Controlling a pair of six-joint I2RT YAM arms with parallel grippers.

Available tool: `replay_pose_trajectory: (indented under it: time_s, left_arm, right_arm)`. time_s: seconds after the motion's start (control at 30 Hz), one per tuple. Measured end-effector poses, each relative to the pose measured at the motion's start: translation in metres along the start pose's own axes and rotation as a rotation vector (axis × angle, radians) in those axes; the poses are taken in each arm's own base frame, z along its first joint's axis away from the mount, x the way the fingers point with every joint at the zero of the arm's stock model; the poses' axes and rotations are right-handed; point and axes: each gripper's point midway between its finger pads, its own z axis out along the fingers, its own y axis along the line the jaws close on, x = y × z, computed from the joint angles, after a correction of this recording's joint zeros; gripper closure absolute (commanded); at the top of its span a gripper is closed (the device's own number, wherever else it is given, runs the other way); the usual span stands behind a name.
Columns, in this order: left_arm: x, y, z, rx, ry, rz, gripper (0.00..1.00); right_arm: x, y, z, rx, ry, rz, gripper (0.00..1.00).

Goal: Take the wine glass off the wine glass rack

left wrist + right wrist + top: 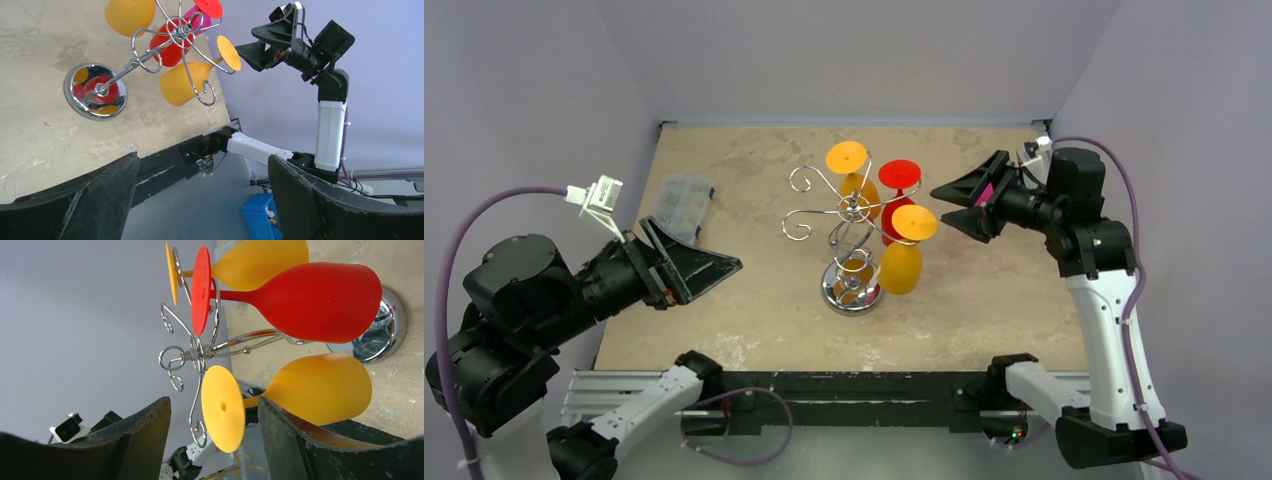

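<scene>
Black fingers of the right gripper [214,407] filled the bottom of its wrist view, spread wide and holding nothing; between them, further off, showed the round foot of the nearer orange-yellow plastic wine glass [320,387]; it hung upside down from the shiny chrome wire wine glass rack [197,352], below a red plastic wine glass [320,302] and a second orange-yellow one at the top edge. From above, the rack [851,207] stood mid-frame on the beige table [984,320]; the right gripper [940,207] sat just right of the glasses, touching none; the left gripper [694,250], also open and empty, waited well apart at the left. The step looked to be the approach; next, the right gripper would likely need to advance around the stem or bowl, close, then draw the foot outward along its wire arm without tipping the rack.
</scene>
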Motion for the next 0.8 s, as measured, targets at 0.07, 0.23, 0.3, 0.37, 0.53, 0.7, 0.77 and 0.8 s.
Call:
replay_pose_trajectory:
  time_s: [0.07, 0.23, 0.3, 0.37, 0.53, 0.7, 0.77, 0.8]
  left_arm:
    - [0.0, 0.0, 0.001, 0.005, 0.002, 0.001, 0.04]
    - [0.002, 0.0, 0.004, 0.013, 0.011, -0.004, 0.04]
    - [0.003, 0.0, 0.005, 0.015, 0.013, -0.01, 0.04]
    - [0.003, -0.001, 0.005, 0.018, 0.015, -0.015, 0.04]
    - [0.002, -0.005, 0.006, 0.036, 0.02, -0.014, 0.05]
    - [0.0, -0.008, 0.014, 0.044, 0.034, -0.017, 0.05]
    - [-0.001, -0.008, 0.019, 0.043, 0.045, -0.025, 0.05]
    - [-0.001, -0.009, 0.021, 0.043, 0.049, -0.027, 0.06]
  right_arm:
    - [0.002, 0.0, 0.0, -0.001, 0.005, 0.0, 0.38]
    - [0.01, 0.0, 0.002, -0.001, 0.031, -0.002, 0.4]
    - [0.012, -0.002, 0.002, 0.0, 0.036, -0.001, 0.41]
    - [0.015, -0.005, 0.001, 0.002, 0.04, 0.005, 0.42]
    - [0.021, -0.01, 0.001, 0.005, 0.049, 0.016, 0.44]
    - [0.023, -0.007, 0.0, -0.004, 0.051, 0.019, 0.47]
    - [0.023, -0.006, 0.001, -0.009, 0.051, 0.019, 0.49]
    - [0.023, -0.005, 0.001, -0.012, 0.052, 0.018, 0.49]
